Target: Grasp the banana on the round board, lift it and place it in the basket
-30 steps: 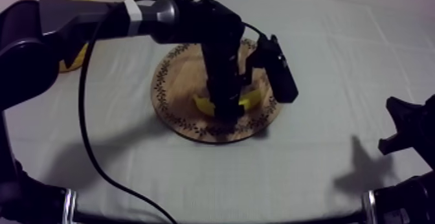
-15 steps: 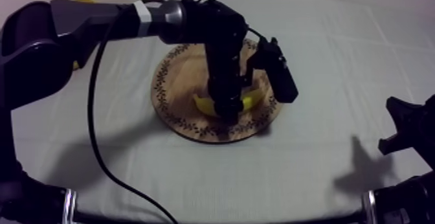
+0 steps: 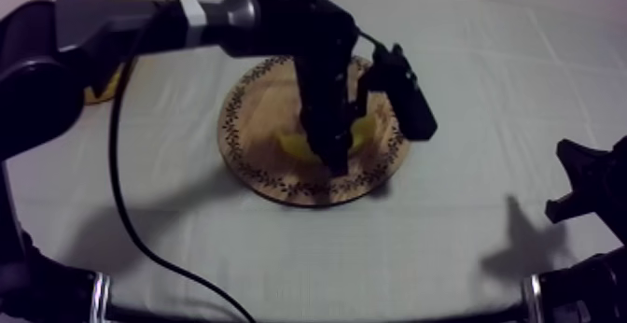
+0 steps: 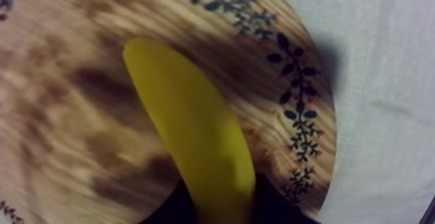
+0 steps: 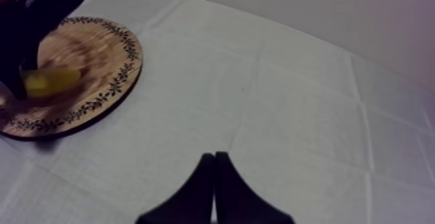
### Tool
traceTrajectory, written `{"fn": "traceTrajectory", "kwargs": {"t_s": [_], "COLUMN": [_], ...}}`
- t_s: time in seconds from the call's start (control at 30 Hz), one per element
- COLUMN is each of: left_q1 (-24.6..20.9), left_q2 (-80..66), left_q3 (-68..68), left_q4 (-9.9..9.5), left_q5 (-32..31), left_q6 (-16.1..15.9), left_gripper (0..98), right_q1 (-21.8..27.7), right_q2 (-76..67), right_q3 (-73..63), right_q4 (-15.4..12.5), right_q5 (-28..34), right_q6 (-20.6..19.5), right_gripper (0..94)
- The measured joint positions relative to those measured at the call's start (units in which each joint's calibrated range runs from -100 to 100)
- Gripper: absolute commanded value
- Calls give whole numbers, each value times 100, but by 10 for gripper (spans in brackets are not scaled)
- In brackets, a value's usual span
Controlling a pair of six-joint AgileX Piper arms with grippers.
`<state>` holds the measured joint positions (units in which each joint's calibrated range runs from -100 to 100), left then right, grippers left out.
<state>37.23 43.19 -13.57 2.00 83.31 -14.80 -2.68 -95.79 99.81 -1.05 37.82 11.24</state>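
Up a shade from half a second ago, the left gripper (image 3: 333,155) rises over the wooden board (image 3: 264,179), and the banana (image 3: 297,144) appears to come with it. The jaws pinch the fruit around its middle, and the ends jut out on both sides of them, above the board's plain centre. That suggests the pick is made and the carry comes next. The arm reaches in from the upper left, its forearm dropping steeply to the jaws. Well apart from those jaws, back beside the arm's shoulder, waits the yellow basket (image 3: 107,86). Far from the board, the right gripper (image 5: 214,165) rests, jaws pressed together on nothing.
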Motion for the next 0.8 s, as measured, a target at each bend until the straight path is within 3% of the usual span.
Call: {"fn": "traceTrajectory", "kwargs": {"t_s": [0.23,0.53,0.8], "left_q1": [-199,-524,-980], "left_q2": [-766,-2051,-3091], "left_q3": [121,298,614], "left_q4": [-130,-436,-534], "left_q5": [148,530,632], "left_q6": [208,475,483], "left_gripper": [102,101,100], "right_q1": [0,0,0], "right_q2": [0,0,0], "right_q3": [0,0,0], "right_q4": [0,0,0], "right_q5": [0,-4,4], "right_q6": [0,0,0], "right_gripper": [2,2,2]}}
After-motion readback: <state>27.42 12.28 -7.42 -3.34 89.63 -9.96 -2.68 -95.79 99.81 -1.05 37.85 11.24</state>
